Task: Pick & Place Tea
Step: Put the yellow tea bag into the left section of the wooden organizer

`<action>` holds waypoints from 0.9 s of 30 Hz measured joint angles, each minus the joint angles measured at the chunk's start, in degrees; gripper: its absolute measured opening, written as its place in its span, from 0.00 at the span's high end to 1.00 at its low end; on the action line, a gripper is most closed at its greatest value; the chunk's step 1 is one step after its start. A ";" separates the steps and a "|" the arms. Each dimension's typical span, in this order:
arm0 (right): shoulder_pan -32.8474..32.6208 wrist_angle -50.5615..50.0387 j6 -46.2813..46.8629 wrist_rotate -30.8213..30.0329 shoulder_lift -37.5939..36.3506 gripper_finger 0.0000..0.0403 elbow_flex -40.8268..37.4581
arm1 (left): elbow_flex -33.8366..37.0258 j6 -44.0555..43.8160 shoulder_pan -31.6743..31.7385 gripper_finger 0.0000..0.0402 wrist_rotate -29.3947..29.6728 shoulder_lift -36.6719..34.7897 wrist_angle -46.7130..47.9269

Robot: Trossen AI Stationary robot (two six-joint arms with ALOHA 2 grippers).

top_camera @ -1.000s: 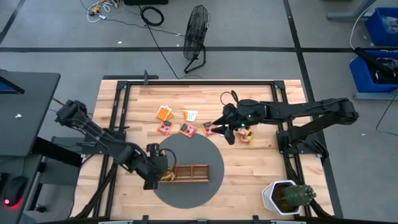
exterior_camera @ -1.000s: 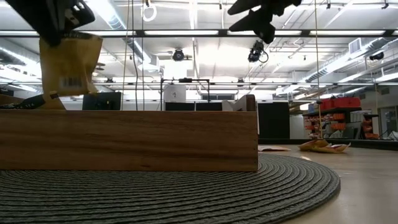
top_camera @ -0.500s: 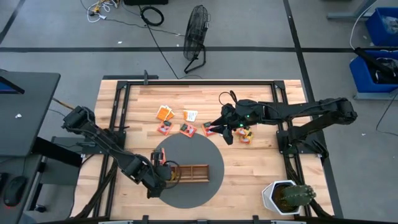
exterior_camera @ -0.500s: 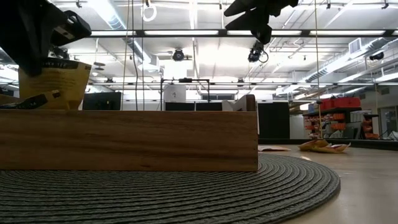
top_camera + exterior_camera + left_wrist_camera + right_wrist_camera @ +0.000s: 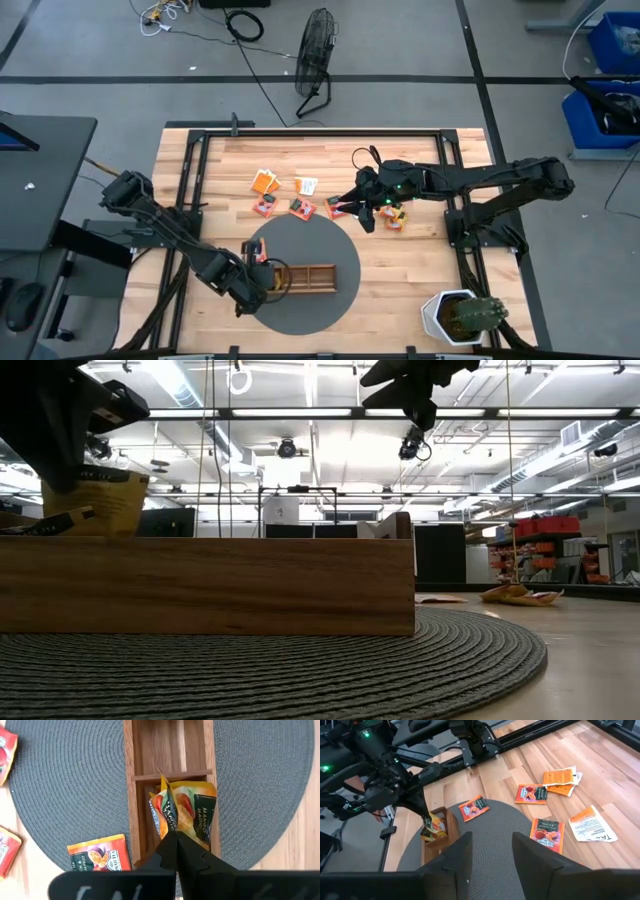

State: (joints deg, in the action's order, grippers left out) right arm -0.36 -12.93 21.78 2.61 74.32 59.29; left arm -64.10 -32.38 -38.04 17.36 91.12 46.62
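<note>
Jaws of our left gripper (image 5: 176, 836) pinch a yellow tea sachet (image 5: 181, 812) by its top edge above the wooden tray (image 5: 131, 795); right gripper (image 5: 491, 850) hangs open. We judge the sachet light and limp: grip edges only.

Table (image 5: 420, 265): pale wood planks, smooth, low sheen, framed in black metal rails (image 5: 320, 130). Round mat (image 5: 60, 795): dark grey woven cloth or fibre, ribbed, matt; compartment tray (image 5: 170, 750): brown wood, smooth, satin finish. Tea sachets (image 5: 547, 834): printed paper, faintly glossy, the yellow sachet (image 5: 192, 815) creased; gripper fingers (image 5: 452, 860): dark matt plastic.
</note>
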 joint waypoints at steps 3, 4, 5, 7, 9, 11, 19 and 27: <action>0.00 0.00 -0.83 -0.02 0.00 0.64 0.00 | -0.02 0.04 0.07 1.00 0.49 0.53 -0.78; 0.00 0.00 -1.15 -0.03 0.00 0.64 0.00 | -0.02 0.06 0.10 1.00 0.49 0.78 -0.75; 0.00 -0.01 -1.26 -0.02 0.00 0.64 0.00 | -0.02 0.06 0.23 1.00 0.51 1.11 -1.02; 0.00 -0.15 -1.27 -0.02 0.00 0.64 -0.02 | -0.02 0.06 0.37 1.00 0.49 1.76 -1.19; 0.00 -0.18 -1.27 -0.02 0.00 0.64 -0.02 | -0.02 -0.09 0.39 1.00 0.25 2.14 -1.84; 0.00 -0.48 -1.27 -0.02 0.00 0.64 -0.02 | -0.02 0.04 0.67 1.00 -1.48 2.30 -3.11; 0.00 -0.98 -1.29 -0.02 0.00 0.64 -0.02 | -0.02 0.04 1.01 1.00 -8.39 2.30 -5.15; 0.00 -1.90 -1.26 -0.29 0.00 0.64 -0.02 | -0.02 -1.30 1.03 0.97 -8.60 2.28 -4.82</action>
State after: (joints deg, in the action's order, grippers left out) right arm -0.36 -14.83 20.53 2.32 74.32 59.27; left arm -64.12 -33.67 -37.01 8.76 93.41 41.80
